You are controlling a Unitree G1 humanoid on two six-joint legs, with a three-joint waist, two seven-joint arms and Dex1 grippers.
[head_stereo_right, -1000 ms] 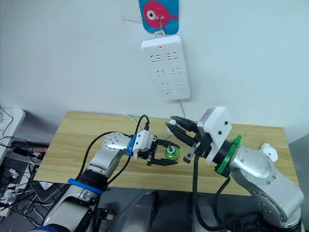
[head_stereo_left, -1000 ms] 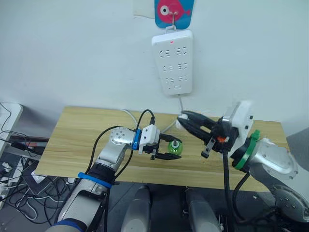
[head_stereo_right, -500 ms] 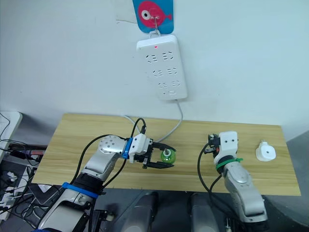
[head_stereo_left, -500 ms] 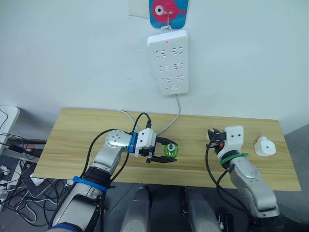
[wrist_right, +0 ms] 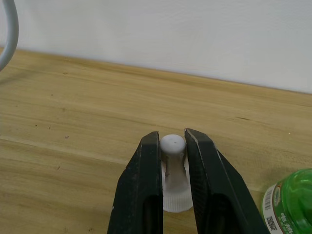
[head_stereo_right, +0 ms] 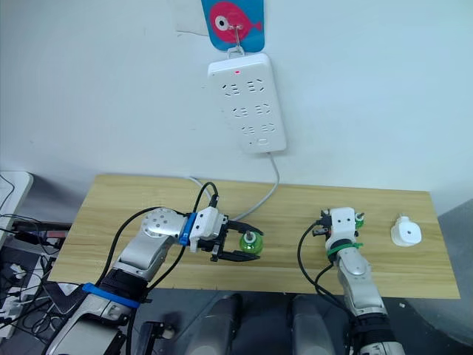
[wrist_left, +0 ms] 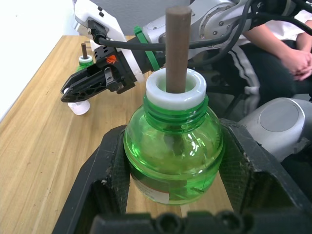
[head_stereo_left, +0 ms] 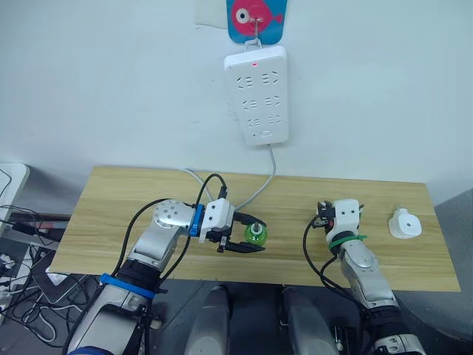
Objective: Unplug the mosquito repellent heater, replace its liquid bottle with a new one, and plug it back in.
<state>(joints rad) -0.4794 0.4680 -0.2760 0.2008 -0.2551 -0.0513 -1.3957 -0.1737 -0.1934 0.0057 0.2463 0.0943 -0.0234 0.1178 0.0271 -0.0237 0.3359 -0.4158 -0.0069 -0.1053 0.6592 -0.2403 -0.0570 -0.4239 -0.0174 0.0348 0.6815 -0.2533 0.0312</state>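
Our left gripper (wrist_left: 173, 195) is closed around a green bottle (wrist_left: 173, 161) that it holds upright above the bench (head_stereo_left: 111, 200), with the brown wick (wrist_left: 178, 48) rising straight up from its white neck. There is green liquid inside, but we cannot tell its level.

Our right gripper (wrist_right: 171, 161) is clamped on a small white cap (wrist_right: 173, 168), which stands upright on the bench between the fingers. Just beside this gripper stands a second green bottle (wrist_right: 290, 200).

The mosquito repellent heater (head_stereo_left: 405, 223) lies on the bench beyond the right gripper, on its outer side and well apart from the left gripper, so we judge the right arm is the nearer one. The power strip (head_stereo_left: 256, 94) hangs on the wall above, with nothing plugged in.
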